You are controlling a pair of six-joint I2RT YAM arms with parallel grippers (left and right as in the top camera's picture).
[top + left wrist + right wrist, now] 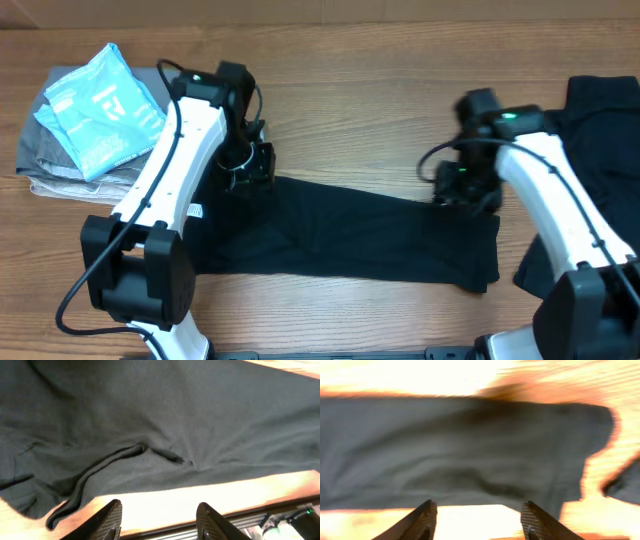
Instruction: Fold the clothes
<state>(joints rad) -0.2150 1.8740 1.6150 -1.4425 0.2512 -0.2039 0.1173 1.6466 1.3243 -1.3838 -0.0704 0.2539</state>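
One black T-shirt [350,235] lies across the middle of the table as a long flat band. My left gripper [248,172] hovers over its far left corner. In the left wrist view the gripper [160,516] is open with only bare wood between its fingers, and the black T-shirt's [175,420] wrinkled edge lies just beyond them. My right gripper [466,190] is over the band's far right corner. The right wrist view shows it [477,512] open and empty, with the black T-shirt [460,450] blurred just ahead of the fingertips.
More black clothes [600,130] lie heaped at the right edge, partly under the right arm. A light-blue plastic bag [100,105] sits on grey and beige folded garments [45,170] at the back left. Bare wood runs along the front edge.
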